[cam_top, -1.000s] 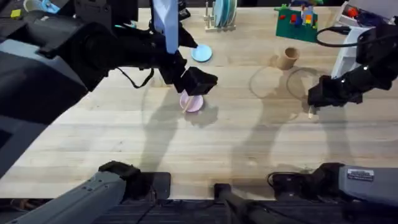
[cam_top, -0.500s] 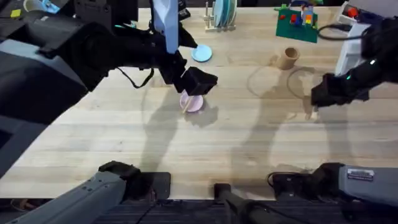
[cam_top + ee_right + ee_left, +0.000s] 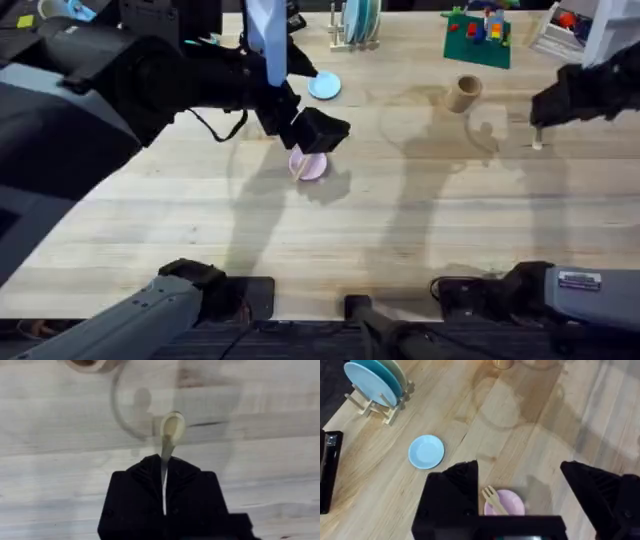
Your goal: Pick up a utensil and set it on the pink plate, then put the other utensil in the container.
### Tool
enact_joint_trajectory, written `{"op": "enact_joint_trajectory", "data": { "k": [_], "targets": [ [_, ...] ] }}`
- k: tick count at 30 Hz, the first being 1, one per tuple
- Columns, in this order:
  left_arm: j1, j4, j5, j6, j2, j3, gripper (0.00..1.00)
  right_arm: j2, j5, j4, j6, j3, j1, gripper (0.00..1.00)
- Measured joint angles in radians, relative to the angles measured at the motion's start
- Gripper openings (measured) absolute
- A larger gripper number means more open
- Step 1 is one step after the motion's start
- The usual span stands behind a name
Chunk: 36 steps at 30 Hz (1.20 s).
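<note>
Right wrist view first: I see the wooden spoon pinched by its thin handle between my right gripper fingers, which are closed tight on it, with the round bowl end sticking out in front and hanging above the table. I think the spoon is very light and stiff — a thin bit of wood that could snap or twist in the grip if I bump it. Holding it on the handle, close to the bowl, looks like a good place, because the bowl can then go into the cup first. From overhead, the right gripper is up in the air near the far right side, with a pale bit of the spoon poking down under it. The container stands just a little way off, toward the middle, and I can see its rim in the wrist view too. I judge the next job is to carry the spoon over the cup and let it drop in softly, since the cup is small and might tip. Farther out, the fork already lies on the pink plate, tines pointing away from my left gripper. That gripper hangs right over the plate with its fingers spread wide — it holds nothing. The blue plate sits nearby, apart from the pink one.
</note>
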Motion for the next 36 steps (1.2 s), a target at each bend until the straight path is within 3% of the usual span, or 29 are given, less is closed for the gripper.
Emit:
{"op": "enact_joint_trajectory", "data": {
  "k": [13, 18, 28, 36],
  "targets": [
    [0.0, 0.0, 0.0, 0.0, 0.0, 0.0, 0.995, -0.117, -0.043, 0.0, -0.131, 0.066, -0.017, 0.029],
    [0.0, 0.0, 0.0, 0.0, 0.0, 0.0, 0.995, -0.154, -0.209, -0.002, -0.233, 0.067, -0.1, 0.029],
    [0.0, 0.0, 0.003, 0.0, 0.0, 0.0, 0.994, -0.156, -0.685, 0.005, -0.46, 0.067, -0.331, 0.029],
    [0.0, 0.006, 0.047, 0.0, 0.0, 0.0, 0.995, -0.134, -0.848, 0.006, -0.586, 0.067, -0.363, 0.029]
  ]
}}
